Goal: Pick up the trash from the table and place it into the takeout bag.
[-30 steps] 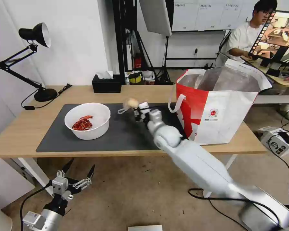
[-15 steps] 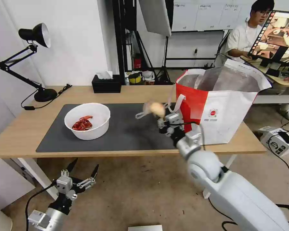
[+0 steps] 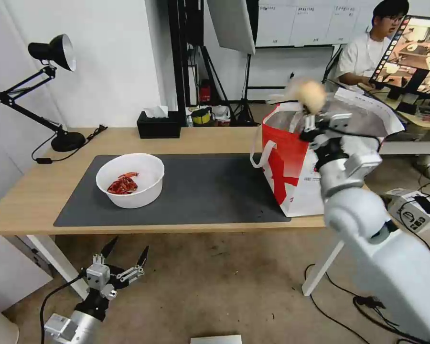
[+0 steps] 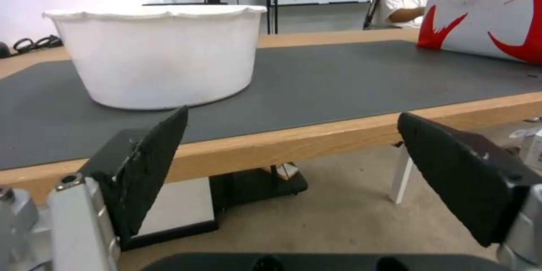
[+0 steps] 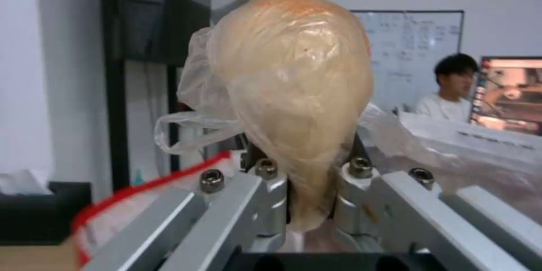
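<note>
Bagged beige lump (image 5: 294, 93): pinched at its narrow end between the clenched fingers (image 5: 271, 203) of the right gripper (image 3: 320, 125), bulk standing above them, held over the takeout bag (image 3: 315, 157) rim. Takeout bag: at the table (image 3: 200, 138) 3 o'clock end, mouth open. White bowl (image 3: 130, 180): on the mat (image 3: 210, 191), 9 o'clock side, bare mat between bowl and bag. Left gripper (image 3: 124, 262): fingers spread, empty, below the table's front edge.

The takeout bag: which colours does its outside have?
Red and white, seen best in the head view, on the takeout bag.
</note>
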Controlling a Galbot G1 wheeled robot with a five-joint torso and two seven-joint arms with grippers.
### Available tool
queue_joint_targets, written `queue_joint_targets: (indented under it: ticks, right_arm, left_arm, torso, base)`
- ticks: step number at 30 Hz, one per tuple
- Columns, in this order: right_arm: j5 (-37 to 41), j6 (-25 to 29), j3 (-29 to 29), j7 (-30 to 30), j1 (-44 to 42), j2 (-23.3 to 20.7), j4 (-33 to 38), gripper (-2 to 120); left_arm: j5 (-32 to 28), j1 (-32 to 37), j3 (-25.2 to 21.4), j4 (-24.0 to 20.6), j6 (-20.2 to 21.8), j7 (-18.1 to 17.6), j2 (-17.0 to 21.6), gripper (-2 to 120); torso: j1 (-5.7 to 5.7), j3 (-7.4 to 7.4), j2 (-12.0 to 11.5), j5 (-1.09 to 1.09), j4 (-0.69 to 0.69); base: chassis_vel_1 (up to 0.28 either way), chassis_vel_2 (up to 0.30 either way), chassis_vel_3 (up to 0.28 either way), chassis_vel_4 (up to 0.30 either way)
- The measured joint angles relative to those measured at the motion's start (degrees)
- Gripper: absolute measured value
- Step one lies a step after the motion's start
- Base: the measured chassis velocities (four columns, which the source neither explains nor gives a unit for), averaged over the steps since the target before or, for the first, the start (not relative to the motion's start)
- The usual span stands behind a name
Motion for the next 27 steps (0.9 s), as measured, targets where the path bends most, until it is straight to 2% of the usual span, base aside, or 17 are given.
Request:
queue_joint_targets:
  ticks: [9,14,16,19,21,22,24,25,27]
  right_arm:
    - [3.5,-2.0,-0.3,2.1,2.2,0.4,-2.7,7]
    - [2.7,-3.4,-0.7,2.1,2.6,0.8,-3.3,7]
    - [0.7,-3.7,-1.1,1.8,2.8,0.8,-3.6,18]
    - [0.7,-3.9,-1.1,1.6,2.8,0.8,-3.5,23]
    - [0.7,-4.0,-1.1,1.1,3.1,0.7,-2.9,34]
    - [0.7,-4.0,-1.1,1.1,3.1,0.7,-2.9,34]
    - [0.8,-4.1,-1.0,0.5,3.2,0.6,-2.8,46]
    - [0.8,-4.1,-1.0,0.5,3.2,0.6,-2.8,46]
    - [1.0,-4.2,-0.9,0.1,3.2,0.5,-2.8,56]
  left_arm:
    - [-0.6,0.2,-0.2,-0.1,0.1,0.0,0.6,100]
    - [-1.1,0.3,-0.7,-0.1,0.2,-0.1,1.1,100]
    - [-1.3,0.4,-1.3,0.1,0.2,0.0,1.5,100]
    - [-1.5,0.5,-1.4,0.1,0.2,0.0,1.7,100]
    - [-1.5,0.4,-1.7,0.1,0.2,0.0,2.0,100]
    - [-1.5,0.4,-1.7,0.1,0.2,0.0,2.0,100]
    - [-1.4,0.3,-1.9,0.4,0.2,0.0,2.2,100]
    - [-1.4,0.3,-1.9,0.4,0.2,0.0,2.2,100]
    - [-1.4,0.2,-1.9,0.5,0.2,0.0,2.2,100]
  torso:
    - [0.0,0.0,0.0,-0.02,0.01]
    - [0.0,0.0,0.0,-0.02,0.01]
    - [0.0,0.0,0.0,-0.01,0.01]
    - [0.0,0.0,0.0,-0.01,0.01]
    - [0.0,0.0,0.0,-0.02,0.01]
    - [0.0,0.0,0.0,-0.02,0.01]
    - [0.0,0.0,0.0,-0.02,0.01]
    - [0.0,0.0,0.0,-0.02,0.01]
    - [0.0,0.0,0.0,-0.01,0.01]
  base:
    - [0.0,0.0,0.0,0.0]
    - [0.0,0.0,0.0,0.0]
    - [0.0,0.0,0.0,0.0]
    - [0.0,0.0,0.0,0.0]
    - [0.0,0.0,0.0,0.0]
    - [0.0,0.0,0.0,0.0]
    - [0.0,0.0,0.0,0.0]
    - [0.0,0.0,0.0,0.0]
    - [0.0,0.0,0.0,0.0]
